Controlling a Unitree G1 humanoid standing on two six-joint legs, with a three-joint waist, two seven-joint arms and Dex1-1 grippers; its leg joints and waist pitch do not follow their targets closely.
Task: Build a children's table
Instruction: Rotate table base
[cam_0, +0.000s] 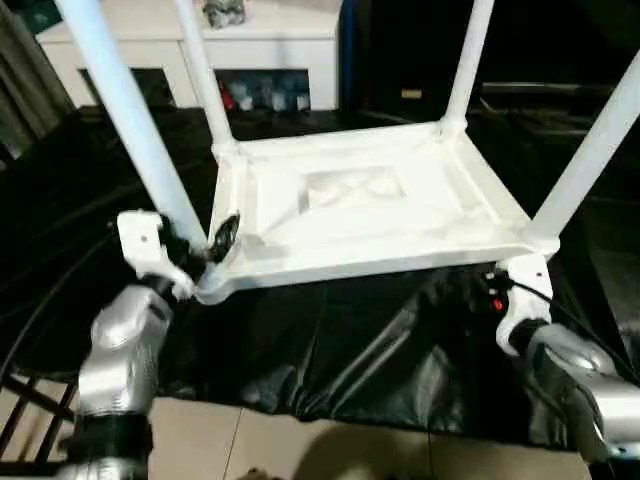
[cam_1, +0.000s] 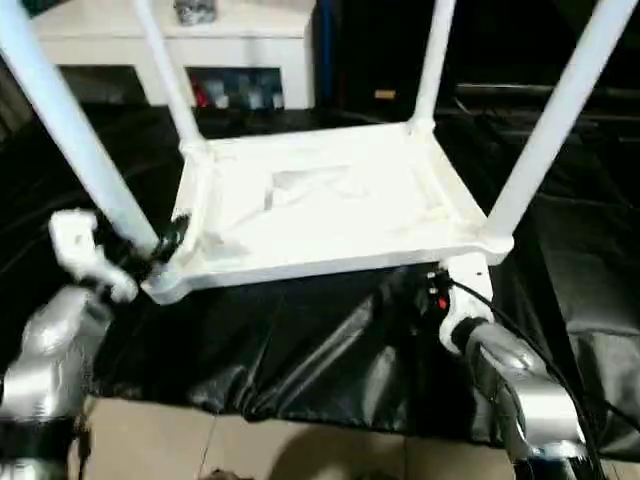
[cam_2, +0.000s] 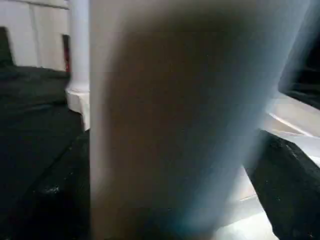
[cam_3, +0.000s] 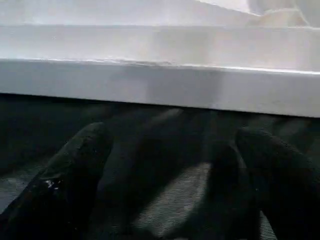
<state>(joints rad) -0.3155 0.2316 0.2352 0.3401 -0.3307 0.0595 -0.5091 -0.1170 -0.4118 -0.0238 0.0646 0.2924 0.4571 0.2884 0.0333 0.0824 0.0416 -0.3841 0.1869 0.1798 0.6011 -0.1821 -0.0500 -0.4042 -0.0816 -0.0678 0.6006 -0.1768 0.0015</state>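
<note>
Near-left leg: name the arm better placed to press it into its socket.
Left. Its end effector sits at that leg, beside the socket. The right end effector is open, below the tabletop edge.

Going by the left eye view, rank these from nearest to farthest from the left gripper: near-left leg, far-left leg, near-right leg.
1. Near-left leg, inside the left gripper.
2. Far-left leg, behind it on the same side.
3. Near-right leg, across the tabletop.
</note>
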